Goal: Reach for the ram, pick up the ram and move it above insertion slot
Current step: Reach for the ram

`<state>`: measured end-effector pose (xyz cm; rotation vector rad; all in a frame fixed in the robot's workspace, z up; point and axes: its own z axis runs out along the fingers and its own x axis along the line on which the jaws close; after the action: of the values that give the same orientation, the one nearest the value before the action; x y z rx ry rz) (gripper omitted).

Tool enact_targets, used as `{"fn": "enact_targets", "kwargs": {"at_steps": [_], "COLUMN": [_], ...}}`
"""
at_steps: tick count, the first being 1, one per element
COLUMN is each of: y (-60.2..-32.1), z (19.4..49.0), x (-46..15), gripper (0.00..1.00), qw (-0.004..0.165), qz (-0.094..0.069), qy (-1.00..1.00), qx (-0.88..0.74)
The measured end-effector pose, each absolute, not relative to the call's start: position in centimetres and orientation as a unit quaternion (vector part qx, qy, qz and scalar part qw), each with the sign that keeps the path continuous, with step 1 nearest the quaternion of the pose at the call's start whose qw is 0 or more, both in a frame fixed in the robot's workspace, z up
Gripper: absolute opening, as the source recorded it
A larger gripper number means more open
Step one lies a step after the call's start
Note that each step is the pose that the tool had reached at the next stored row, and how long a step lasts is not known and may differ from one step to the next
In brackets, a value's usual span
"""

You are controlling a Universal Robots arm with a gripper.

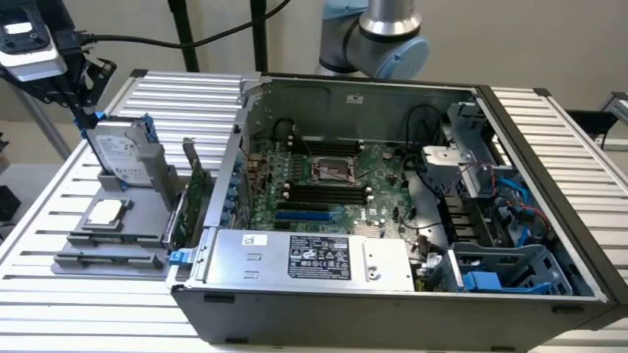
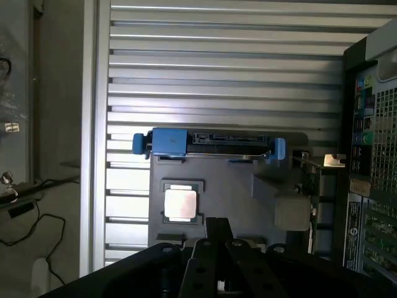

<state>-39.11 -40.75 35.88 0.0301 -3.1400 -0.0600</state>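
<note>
My gripper (image 1: 84,101) hangs at the exterior view's far left, just above the upright hard drive (image 1: 123,154) in its blue caddy. In the wrist view the fingertips (image 2: 217,231) are pressed together with nothing between them, over the grey holder (image 2: 248,205). A long narrow stick that I take for the ram (image 1: 108,259) lies in the holder's front slot, well apart from the gripper. The slots (image 1: 324,193) on the motherboard inside the open case are dark and parallel.
A processor (image 1: 106,213) (image 2: 180,203) lies on the grey holder (image 1: 118,235). A taller green card (image 1: 199,193) with a metal bracket stands at the holder's edge by the case wall (image 1: 234,169). The drive caddy (image 2: 211,143) shows from above. A black cable (image 1: 147,40) hangs behind.
</note>
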Motion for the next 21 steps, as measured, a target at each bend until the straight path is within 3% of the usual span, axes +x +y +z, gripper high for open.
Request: {"fn": "enact_targets", "kwargs": {"at_steps": [5,21], "y": [-41.0,-47.4], "z": [35.9,35.5], "x": [-39.1,-38.7], "gripper": [0.11,0.11], "qw": [0.001,0.001], "qz": [-0.018,-0.013], "qy": [-1.0,-1.0], "qx": [0.01,0.01]}}
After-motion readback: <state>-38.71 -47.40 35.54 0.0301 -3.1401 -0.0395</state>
